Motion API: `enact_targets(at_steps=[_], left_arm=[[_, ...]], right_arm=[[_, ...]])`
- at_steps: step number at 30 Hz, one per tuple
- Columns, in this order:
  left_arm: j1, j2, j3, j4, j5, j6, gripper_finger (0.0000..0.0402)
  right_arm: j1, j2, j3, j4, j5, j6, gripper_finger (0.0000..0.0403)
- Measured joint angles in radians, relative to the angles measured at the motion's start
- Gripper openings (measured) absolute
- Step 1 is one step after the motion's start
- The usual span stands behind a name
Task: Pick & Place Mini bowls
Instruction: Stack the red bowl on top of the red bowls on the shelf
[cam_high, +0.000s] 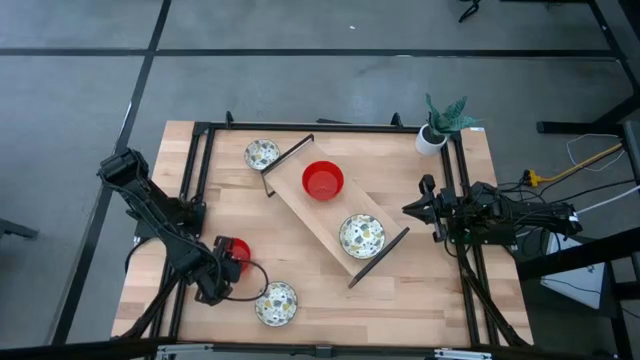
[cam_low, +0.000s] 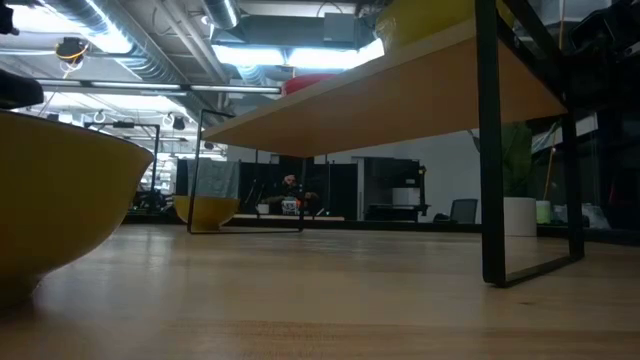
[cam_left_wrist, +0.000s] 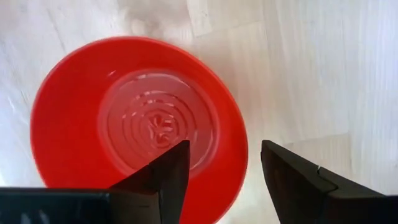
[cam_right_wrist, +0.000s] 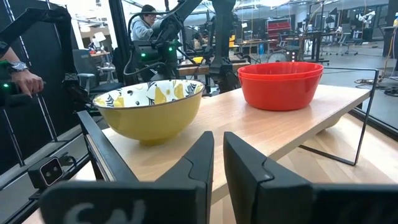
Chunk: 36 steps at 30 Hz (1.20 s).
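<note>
The red bowl (cam_left_wrist: 134, 115) sits right under my left gripper (cam_left_wrist: 221, 177), on the bare table (cam_high: 330, 290) near its front left corner. My left jaws stand part open, one finger (cam_left_wrist: 166, 177) over the bowl's inside, the other outside its rim; whether either touches it I cannot tell.

At about four o'clock from that bowl, close by, lies a patterned bowl (cam_high: 276, 303). At one o'clock, further off, another patterned bowl (cam_high: 262, 154) sits by the end of a raised wooden shelf (cam_high: 300, 198) that runs slantwise across the table's middle. On the shelf are two red bowls stacked (cam_right_wrist: 281, 82) and a patterned one with a yellow outside (cam_right_wrist: 149, 107).

My right gripper (cam_right_wrist: 217, 155) waits at the table's three o'clock edge, jaws narrow and empty, facing the shelf. A potted plant (cam_high: 440, 124) stands at the far right corner.
</note>
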<state>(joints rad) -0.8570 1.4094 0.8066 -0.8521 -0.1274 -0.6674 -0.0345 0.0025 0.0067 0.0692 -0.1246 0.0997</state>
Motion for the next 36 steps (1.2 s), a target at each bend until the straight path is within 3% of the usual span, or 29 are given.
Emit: enact_targets(at_steps=[16, 24, 36], left_arm=[[0.000, 0.000, 0.000, 0.016, -0.019, 0.000, 0.0185], [0.002, 0.000, 0.000, 0.019, 0.037, -0.008, 0.0184], [0.002, 0.000, 0.000, 0.019, 0.043, -0.043, 0.0184]], right_arm=[[0.000, 0.000, 0.000, 0.000, 0.000, 0.000, 0.0039], [0.000, 0.000, 0.000, 0.000, 0.000, -0.001, 0.0039], [0.000, 0.000, 0.000, 0.000, 0.000, 0.000, 0.0039]])
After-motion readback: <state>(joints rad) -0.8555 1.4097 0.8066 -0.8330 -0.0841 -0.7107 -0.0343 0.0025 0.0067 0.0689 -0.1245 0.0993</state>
